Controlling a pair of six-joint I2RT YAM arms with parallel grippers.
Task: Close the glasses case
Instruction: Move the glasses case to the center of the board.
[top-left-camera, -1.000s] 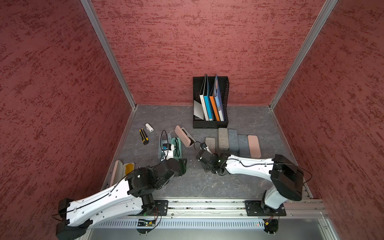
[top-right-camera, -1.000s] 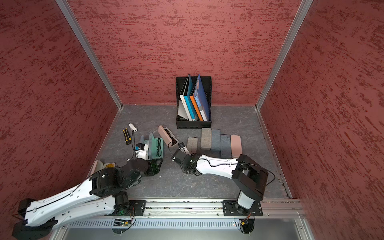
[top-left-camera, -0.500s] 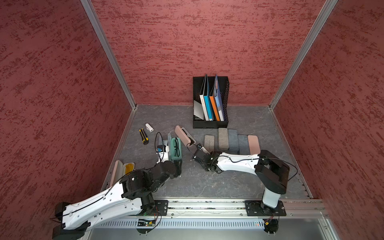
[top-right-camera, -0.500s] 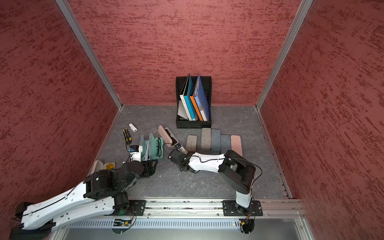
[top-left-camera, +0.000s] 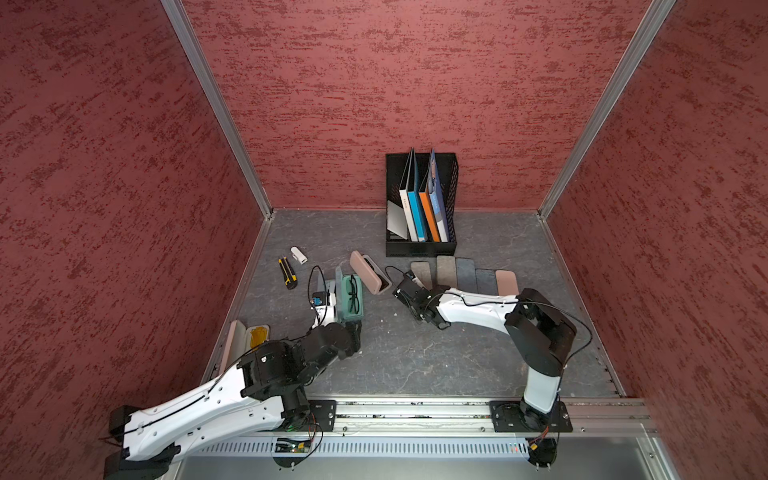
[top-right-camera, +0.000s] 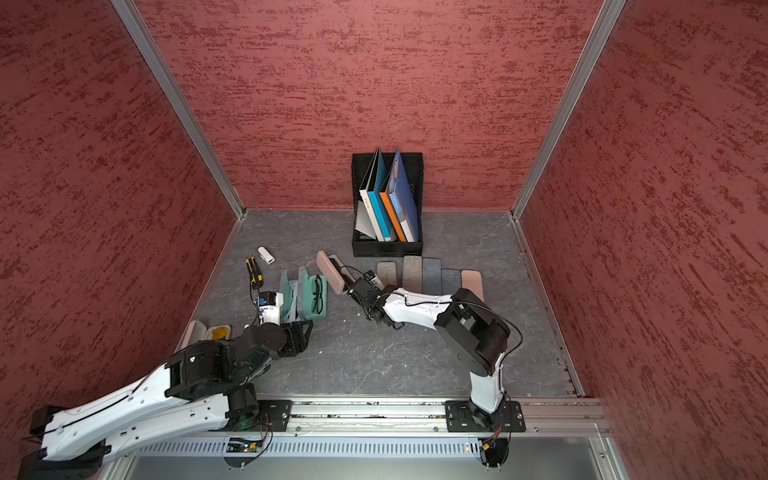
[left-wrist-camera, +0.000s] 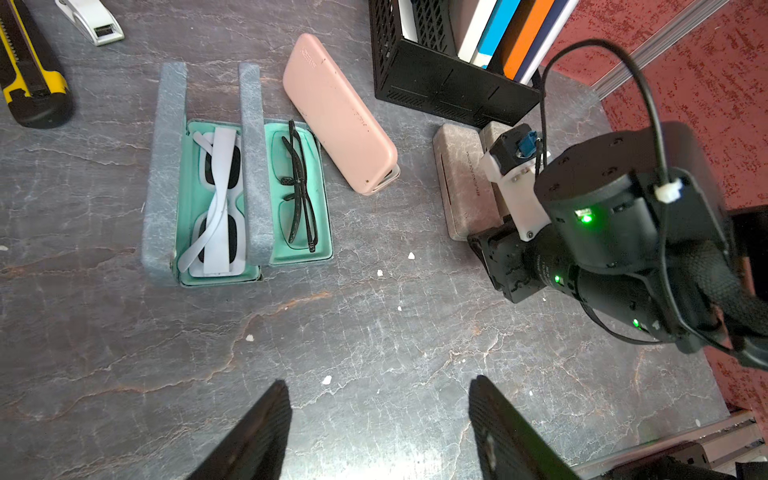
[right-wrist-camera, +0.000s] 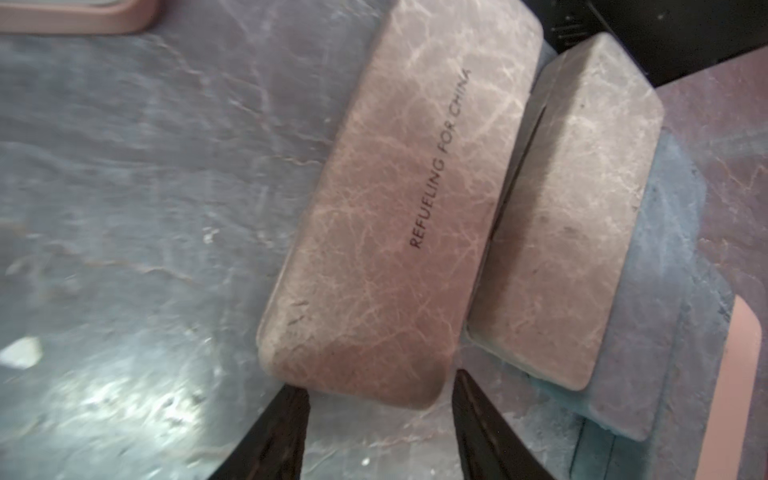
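Open glasses case (left-wrist-camera: 251, 174), black specs (left-wrist-camera: 297, 183) inside, lies near the file rack (left-wrist-camera: 415, 75), pink case (left-wrist-camera: 336, 112) between. Likely a light, stiff shell: push the raised lid's long edge. Left gripper (left-wrist-camera: 376, 386) gapes empty, short of it. Right gripper (right-wrist-camera: 376, 392) gapes at a brown case (right-wrist-camera: 390, 216) by the rack.

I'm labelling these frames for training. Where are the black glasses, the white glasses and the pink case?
black glasses (left-wrist-camera: 297, 187), left wrist view, middle of the folded frame.
white glasses (left-wrist-camera: 218, 192), left wrist view, white frame between the lenses.
pink case (left-wrist-camera: 338, 112), left wrist view, middle of its top face.
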